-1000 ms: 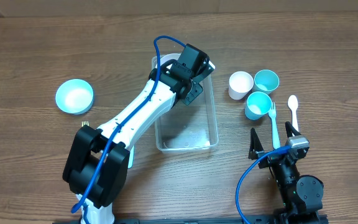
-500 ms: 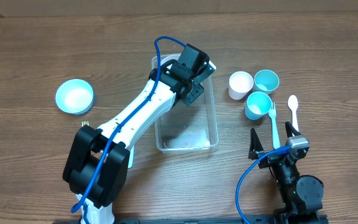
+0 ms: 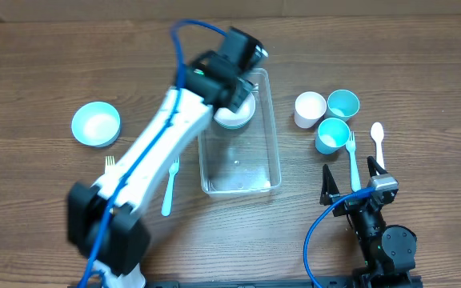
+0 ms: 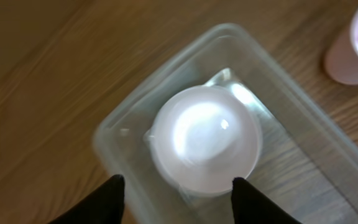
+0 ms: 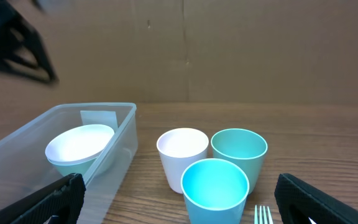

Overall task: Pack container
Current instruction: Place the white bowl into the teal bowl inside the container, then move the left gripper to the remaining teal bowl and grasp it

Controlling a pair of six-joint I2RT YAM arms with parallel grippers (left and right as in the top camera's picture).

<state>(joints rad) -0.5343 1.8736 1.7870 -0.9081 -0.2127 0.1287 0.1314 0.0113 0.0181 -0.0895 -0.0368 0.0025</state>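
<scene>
Round white bowl [image 4: 205, 140] in clear rectangular container [image 4: 303, 143]

Bright, even light. Glare washes out the round white plastic bowl [image 4: 205, 140] just ahead of the fingers [image 4: 114, 199] of the left gripper [image 4: 178, 199]; that whole wrist view is blurred.

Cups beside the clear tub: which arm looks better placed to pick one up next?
Probably the right arm. The right fingers, open, sit just short of the nearest teal cup, facing it, while the left fingers hover over the white bowl inside the container.
</scene>
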